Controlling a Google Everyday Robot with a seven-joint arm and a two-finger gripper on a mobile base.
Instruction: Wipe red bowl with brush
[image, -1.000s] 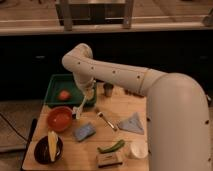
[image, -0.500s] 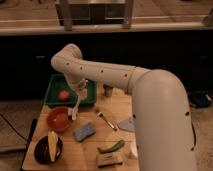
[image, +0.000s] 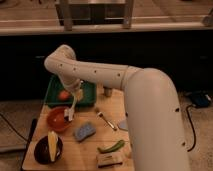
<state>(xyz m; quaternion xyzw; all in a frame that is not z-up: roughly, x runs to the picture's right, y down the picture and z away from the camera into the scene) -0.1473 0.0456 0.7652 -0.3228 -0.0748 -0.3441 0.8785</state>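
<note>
The red bowl (image: 57, 120) sits at the left of the wooden table. My gripper (image: 76, 94) hangs just above and to the right of it, at the front edge of the green tray (image: 89, 94). It is shut on the brush (image: 71, 107). The white handle slants down from the gripper, and its lower end reaches the bowl's right inner side. The brush head is hard to make out against the bowl.
A dark brown bowl (image: 48, 148) with a yellow item stands in front of the red bowl. A blue sponge (image: 85, 131), a thin metal utensil (image: 105, 120), a green vegetable (image: 111, 147) and a small cup (image: 107, 91) lie to the right. An orange-red fruit (image: 64, 95) is in the tray.
My arm has moved a little to the left. The gripper with the brush now sits further left, with the brush tip at the red bowl.
</note>
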